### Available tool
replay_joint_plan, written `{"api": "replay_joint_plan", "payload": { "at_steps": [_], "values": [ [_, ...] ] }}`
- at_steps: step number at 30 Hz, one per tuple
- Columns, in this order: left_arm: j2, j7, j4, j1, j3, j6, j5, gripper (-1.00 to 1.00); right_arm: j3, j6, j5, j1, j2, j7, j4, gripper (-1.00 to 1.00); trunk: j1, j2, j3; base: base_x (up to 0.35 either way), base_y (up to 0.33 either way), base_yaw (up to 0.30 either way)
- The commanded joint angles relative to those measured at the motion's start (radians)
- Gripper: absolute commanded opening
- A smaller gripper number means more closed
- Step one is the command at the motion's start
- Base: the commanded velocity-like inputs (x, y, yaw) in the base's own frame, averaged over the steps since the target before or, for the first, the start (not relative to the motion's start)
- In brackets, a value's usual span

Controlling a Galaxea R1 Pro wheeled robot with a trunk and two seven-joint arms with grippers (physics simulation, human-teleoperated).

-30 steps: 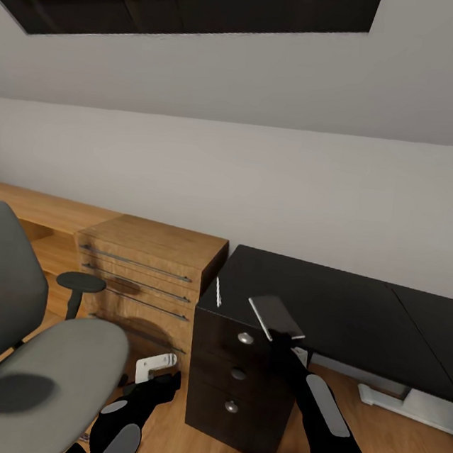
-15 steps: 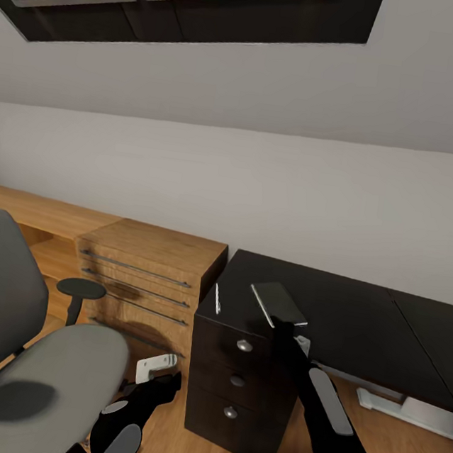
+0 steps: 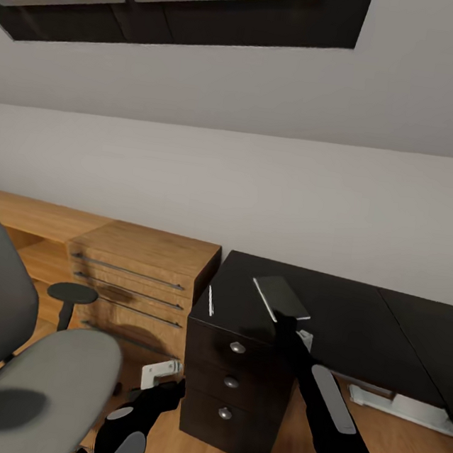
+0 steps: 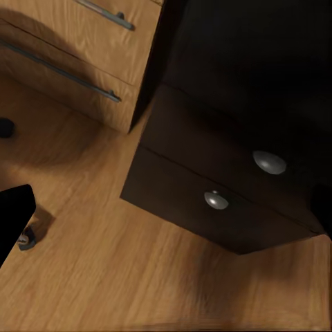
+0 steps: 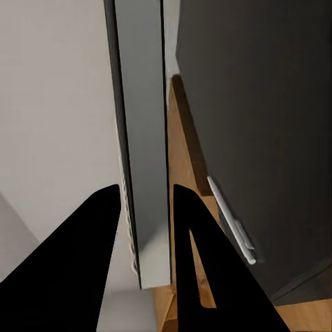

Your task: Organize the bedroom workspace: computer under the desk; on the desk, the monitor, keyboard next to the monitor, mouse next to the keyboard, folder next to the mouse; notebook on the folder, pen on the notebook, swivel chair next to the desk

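Head view: your right gripper [image 3: 280, 315] pinches the thin grey notebook [image 3: 280, 297] over the shiny black desk [image 3: 357, 322].
No folder there yet; left fingers, cannot tell.

The head camera looks forward and down from above both arms, toward the wall, with the black tabletop [image 3: 343, 320] at the lower right of the frame. The left wrist camera is low and close and faces the drawer unit [image 4: 228, 180] and the wooden floor [image 4: 104, 277]. The right wrist camera looks closely along its tool [image 5: 145, 228] over the pen [image 5: 232, 225]. All views share this drawer unit corner.
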Motion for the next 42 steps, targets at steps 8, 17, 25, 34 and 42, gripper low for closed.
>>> {"api": "replay_joint_plan", "payload": {
  "at_steps": [8,17,25,34,42],
  "values": [
    [0.001,0.011,0.010,-0.001,-0.027,0.001,0.005,1.00,-0.002,0.002,-0.007,0.010,-0.015,-0.023,-0.065,-1.00,0.000,-0.001,-0.001,-0.026,-0.071,-0.248],
    [0.000,0.011,0.023,-0.001,-0.030,0.001,0.005,1.00,-0.096,0.003,-0.014,0.015,-0.044,-0.129,-0.111,-1.00,0.000,-0.001,-0.004,-0.128,-0.257,-0.262],
    [0.001,0.010,0.027,-0.001,-0.030,0.001,0.005,1.00,-0.170,0.006,-0.014,0.015,-0.048,-0.177,-0.122,-1.00,0.000,-0.001,-0.007,-0.085,-0.117,-0.263],
    [0.001,0.010,0.029,-0.001,-0.031,0.001,0.005,1.00,-0.187,0.006,-0.014,0.015,-0.048,-0.187,-0.123,-1.00,0.000,-0.001,-0.010,-0.005,-0.006,-0.263],
    [0.001,0.010,0.029,-0.001,-0.031,0.001,0.006,1.00,-0.187,0.006,-0.014,0.015,-0.048,-0.189,-0.123,-1.00,0.000,-0.001,-0.013,0.000,0.000,-0.263]
  ]
}}
